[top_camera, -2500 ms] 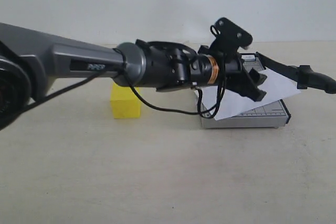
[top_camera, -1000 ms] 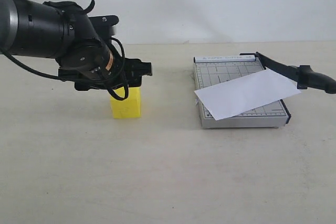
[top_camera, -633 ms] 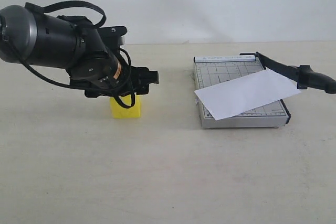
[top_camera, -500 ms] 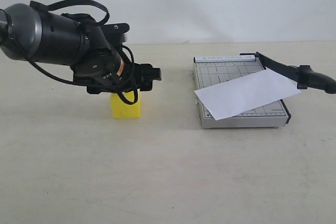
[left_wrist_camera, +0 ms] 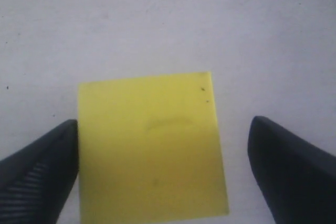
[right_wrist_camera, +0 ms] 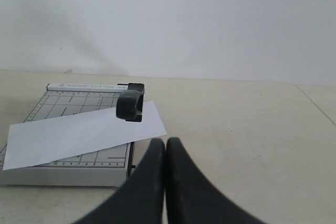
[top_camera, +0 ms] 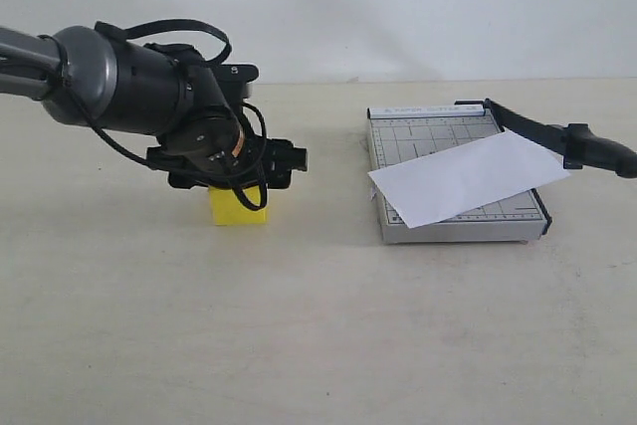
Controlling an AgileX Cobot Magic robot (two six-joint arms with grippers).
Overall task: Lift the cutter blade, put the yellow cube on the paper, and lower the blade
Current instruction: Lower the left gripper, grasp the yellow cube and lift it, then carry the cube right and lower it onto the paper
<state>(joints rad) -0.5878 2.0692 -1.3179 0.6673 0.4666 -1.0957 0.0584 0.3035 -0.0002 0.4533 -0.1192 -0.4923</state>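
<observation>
The yellow cube [top_camera: 239, 208] rests on the table left of the cutter. My left gripper [top_camera: 239, 182] hangs directly over it, pointing down. In the left wrist view the cube [left_wrist_camera: 149, 148] lies between the open fingers of the left gripper [left_wrist_camera: 164, 124]; one finger [left_wrist_camera: 44, 169] is at its edge and the other [left_wrist_camera: 291, 169] stands apart from it. The white paper [top_camera: 463, 178] lies slanted across the grey gridded base [top_camera: 428, 131]. The cutter blade [top_camera: 537, 131] is raised, with its handle [top_camera: 600, 153] out past the base. My right gripper [right_wrist_camera: 166, 142] is shut and empty, short of the handle [right_wrist_camera: 130, 104].
The cutter base [right_wrist_camera: 68, 98] with the paper [right_wrist_camera: 79, 132] sits at the right of the table. A plain white wall stands behind the table. The right arm does not appear in the exterior view.
My left arm swung away from the cutter, leftward to the yellow cube, then came down over it. Cutter, paper and cube have stayed in place.
</observation>
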